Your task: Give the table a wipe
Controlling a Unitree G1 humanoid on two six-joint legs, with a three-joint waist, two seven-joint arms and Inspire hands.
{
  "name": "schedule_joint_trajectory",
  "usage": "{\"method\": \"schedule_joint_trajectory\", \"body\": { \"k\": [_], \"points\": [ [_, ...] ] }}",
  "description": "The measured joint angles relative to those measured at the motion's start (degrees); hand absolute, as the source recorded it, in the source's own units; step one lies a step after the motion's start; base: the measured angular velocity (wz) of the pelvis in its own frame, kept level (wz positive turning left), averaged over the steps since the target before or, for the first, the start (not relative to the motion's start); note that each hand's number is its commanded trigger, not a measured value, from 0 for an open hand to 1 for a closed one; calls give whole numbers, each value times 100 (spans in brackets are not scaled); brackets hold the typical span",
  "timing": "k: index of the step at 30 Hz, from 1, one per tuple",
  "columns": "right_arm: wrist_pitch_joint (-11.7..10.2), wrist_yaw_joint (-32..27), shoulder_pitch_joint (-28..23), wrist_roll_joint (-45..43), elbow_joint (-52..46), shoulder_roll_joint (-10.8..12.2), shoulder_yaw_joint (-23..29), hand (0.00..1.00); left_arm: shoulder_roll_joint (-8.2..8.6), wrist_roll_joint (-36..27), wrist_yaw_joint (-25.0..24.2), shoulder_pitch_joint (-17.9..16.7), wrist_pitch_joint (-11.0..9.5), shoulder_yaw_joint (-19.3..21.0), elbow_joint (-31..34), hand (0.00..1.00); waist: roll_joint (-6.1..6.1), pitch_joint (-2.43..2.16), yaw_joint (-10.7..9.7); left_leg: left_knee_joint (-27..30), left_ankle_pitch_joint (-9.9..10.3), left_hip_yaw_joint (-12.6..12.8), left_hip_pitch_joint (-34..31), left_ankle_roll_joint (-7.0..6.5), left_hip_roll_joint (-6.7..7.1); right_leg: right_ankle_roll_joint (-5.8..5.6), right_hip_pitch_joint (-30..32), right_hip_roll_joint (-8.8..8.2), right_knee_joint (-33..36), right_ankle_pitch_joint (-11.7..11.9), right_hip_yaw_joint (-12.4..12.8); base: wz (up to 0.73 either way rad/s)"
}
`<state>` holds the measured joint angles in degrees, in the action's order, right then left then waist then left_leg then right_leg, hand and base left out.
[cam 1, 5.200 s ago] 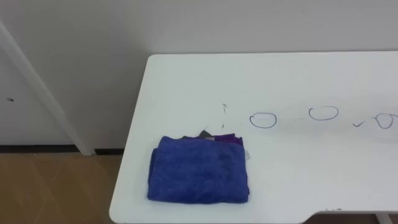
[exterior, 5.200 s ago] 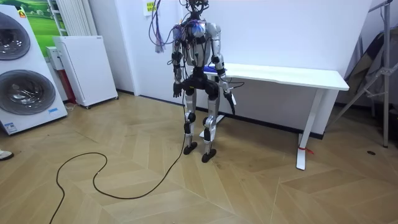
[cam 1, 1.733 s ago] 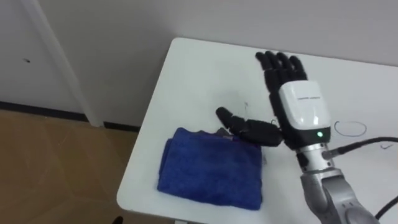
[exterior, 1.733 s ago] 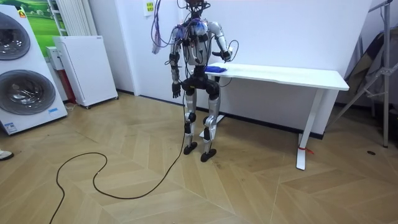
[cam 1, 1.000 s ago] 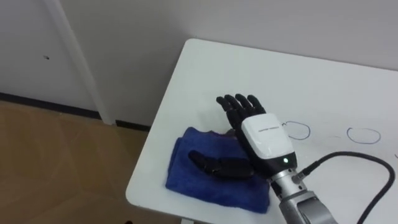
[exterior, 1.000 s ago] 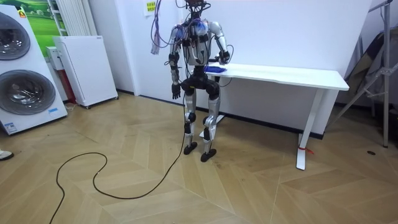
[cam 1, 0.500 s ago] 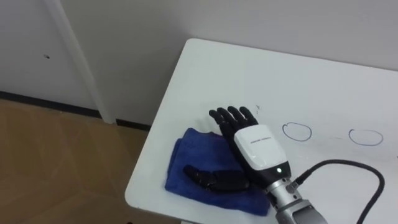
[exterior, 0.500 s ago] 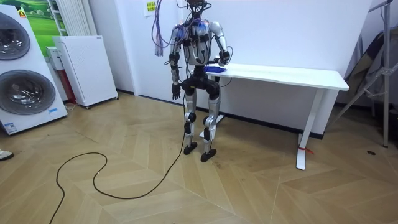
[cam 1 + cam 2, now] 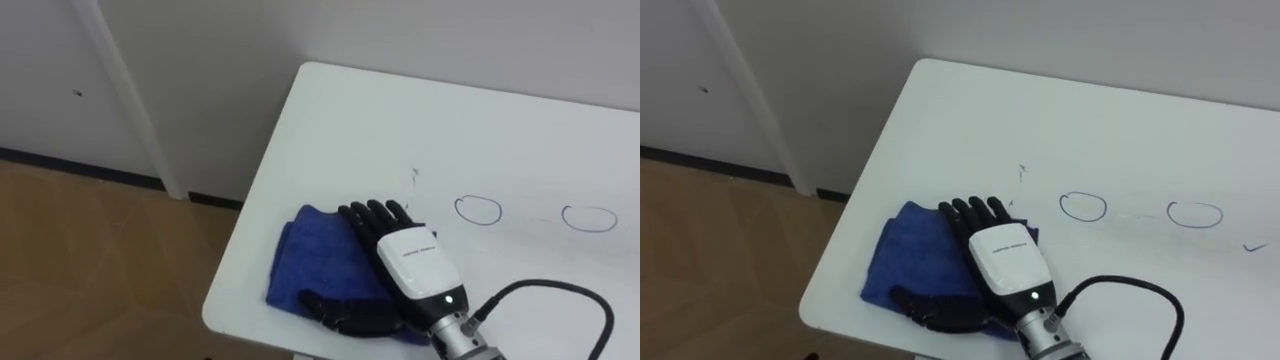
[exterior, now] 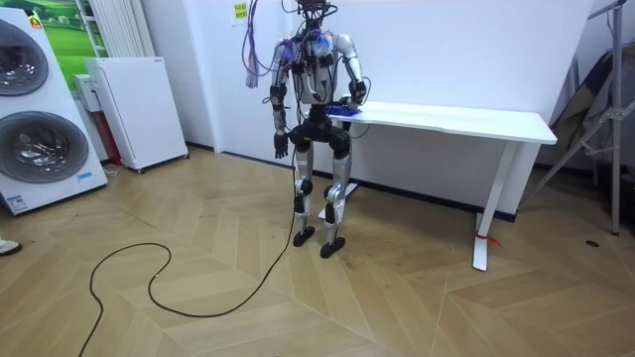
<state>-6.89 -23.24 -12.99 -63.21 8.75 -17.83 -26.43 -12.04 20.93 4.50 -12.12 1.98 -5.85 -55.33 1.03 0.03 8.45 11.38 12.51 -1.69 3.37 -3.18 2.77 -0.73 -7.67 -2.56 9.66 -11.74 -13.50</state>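
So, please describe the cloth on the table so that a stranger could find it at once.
Look at the white table by the wall, at its near left corner. A folded blue cloth lies there under the robot's flat right hand. It is the only object on the table; its neighbours are just pen-drawn ovals.

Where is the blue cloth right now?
In the left eye view, the blue cloth lies on the white table at its near left corner, under the right hand.

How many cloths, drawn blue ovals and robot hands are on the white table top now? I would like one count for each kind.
Blue cloth: 1
Drawn blue ovals: 3
Right hand, flat on the cloth: 1
Total: 5
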Motion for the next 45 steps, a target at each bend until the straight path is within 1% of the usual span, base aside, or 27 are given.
{"method": "schedule_joint_trajectory", "body": {
  "k": [5, 6, 7, 8, 11, 14, 15, 19, 23, 30, 34, 35, 37, 39, 44, 45],
  "points": [
    [0, 0, -27, 0, 3, 0, -1, 0, 0, 3, 0, -13, 0, -3, 0, 0, 3, -2, -10, 4, 0, -4, -10, 0, 0, 0, 3, -1, 2, 0, -25, 0],
    [0, 0, -29, 0, 3, 0, -1, 29, 0, 3, 0, -14, 0, -4, 0, 0, 4, -2, -10, 7, 0, -4, -19, 0, 0, 0, 10, -1, 2, 0, -26, 0],
    [0, 0, -30, -1, 3, -1, -1, 83, 0, 5, 0, -14, 0, -5, 0, 0, 3, -3, -12, 10, 0, -4, -24, 0, 1, 0, 14, -2, 2, 0, -26, 0],
    [-1, -3, -42, -1, 12, -4, 0, 100, 0, 5, 0, -14, 0, -8, 0, 0, 5, -4, -21, 23, 0, -7, -30, 0, 2, 0, 20, -3, 2, 0, -34, 0],
    [-5, -35, -60, 0, 189, -5, 0, 100, 0, 3, 0, -16, 1, -7, 0, 0, 14, -19, -23, 34, 0, -10, -32, 0, 3, 0, 18, -5, 1, 0, -50, 0],
    [-21, -291, -49, 14, 152, 19, 11, 100, 0, 5, 1, -35, 1, -7, 0, 0, 13, -39, -26, 35, 0, -9, -31, 0, 3, 0, 11, -7, 0, 0, -73, 1],
    [-61, -412, -38, 17, 151, 20, 20, 100, 0, 4, 3, -34, -1, -7, 1, 0, 14, -40, -29, 35, 0, -10, -30, 0, 3, 0, 3, -8, 0, 0, -79, 4],
    [-135, -597, 2, 72, 154, 26, 19, 100, 0, 4, 9, -52, -1, -6, 15, 0, 12, -39, -29, 33, 0, -11, -25, 0, 3, -1, -15, -11, -2, 0, -80, 1],
    [-243, -642, 19, 220, 157, 28, 9, 100, 0, 1, 12, -54, -2, -7, 17, 0, 8, -34, -29, 35, 1, -13, -18, 1, 4, -1, -29, -15, -1, 0, -91, 0],
    [-262, -695, 12, 318, 188, 27, 4, 100, 0, 2, 12, -55, -4, -7, 17, 0, 28, -20, -28, 39, 1, -12, -18, 0, 7, -1, -34, -20, -1, 1, -95, 0],
    [-357, -696, 23, 318, 229, 29, 50, 100, 5, -15, 12, -55, -14, -6, 17, 0, 31, -16, -44, 73, 0, -11, -17, 0, 9, -1, -59, -24, -5, 1, -127, 3],
    [-391, -708, 39, 320, 280, 29, 69, 100, 6, -27, 12, -53, -53, -6, 17, 0, 30, -12, -47, 108, 0, -12, -13, 0, 8, -1, -74, -28, -9, 1, -140, 10],
    [-437, -751, 69, 321, 355, 30, 84, 100, 9, -39, 10, -53, -102, -6, 16, 0, 25, 16, -52, 125, 0, -12, 15, 0, -1, -1, -127, -32, -22, 0, -157, 9],
    [-444, -800, 91, 343, 403, 29, 92, 100, 10, -84, 2, -61, -114, -7, 12, 0, 24, 28, -49, 79, 1, -10, 32, 0, -6, -2, -152, -33, -25, 0, -158, 2],
    [-427, -784, 103, 329, 399, 19, 130, 100, 10, -115, 1, -114, -100, -5, -82, 0, 23, 27, -54, 90, 1, -6, 35, 0, 5, -2, -172, -31, -26, 0, -164, 0],
    [-424, -783, 103, 348, 399, 14, 133, 100, 10, -115, -8, -134, -72, -5, -99, 0, 23, 27, -56, 92, 1, -9, 35, 0, 7, -2, -174, -31, -26, 0, -170, 0]
  ]
}}
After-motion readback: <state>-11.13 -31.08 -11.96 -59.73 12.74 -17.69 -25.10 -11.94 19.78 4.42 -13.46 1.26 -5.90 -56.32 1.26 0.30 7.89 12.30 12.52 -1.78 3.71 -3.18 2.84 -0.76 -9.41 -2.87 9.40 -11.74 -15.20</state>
